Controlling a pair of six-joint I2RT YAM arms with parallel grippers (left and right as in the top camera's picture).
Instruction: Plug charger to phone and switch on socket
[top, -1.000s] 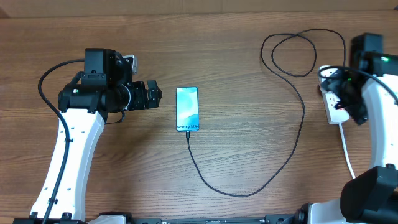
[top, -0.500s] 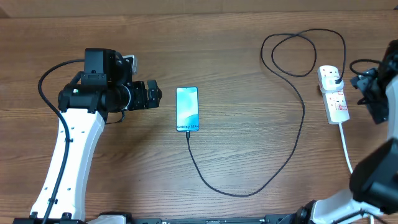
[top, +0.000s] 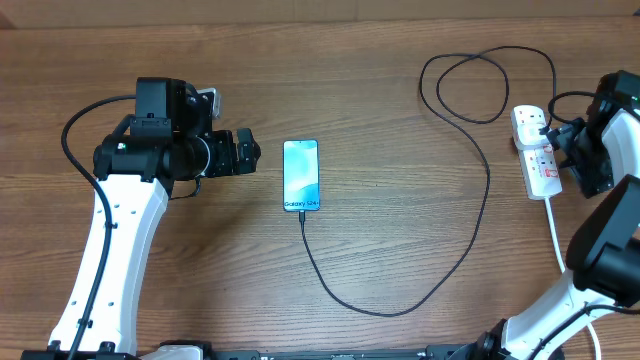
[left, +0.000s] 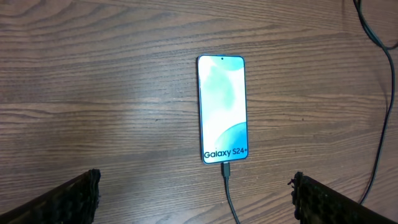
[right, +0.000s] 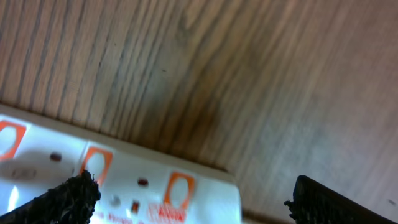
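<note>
The phone (top: 301, 175) lies face up mid-table, screen lit light blue; it also shows in the left wrist view (left: 222, 107). The charger cable (top: 470, 225) has its connector tip in the phone's near short edge (left: 226, 169), loops right and back, and its white plug sits in the socket (top: 537, 150), a white power strip with red markings. My left gripper (top: 247, 155) is open and empty just left of the phone. My right gripper (top: 572, 150) hovers at the socket's right side, open, with the strip (right: 124, 180) between and below its fingers.
The strip's thick white cord (top: 556, 235) runs toward the front edge on the right. The cable makes a loop (top: 480, 85) at the back right. The wooden table (top: 400, 120) extends all around.
My right arm swung off the strip to the far right edge, then came back left beside the strip. The left arm, phone and cable have not moved.
</note>
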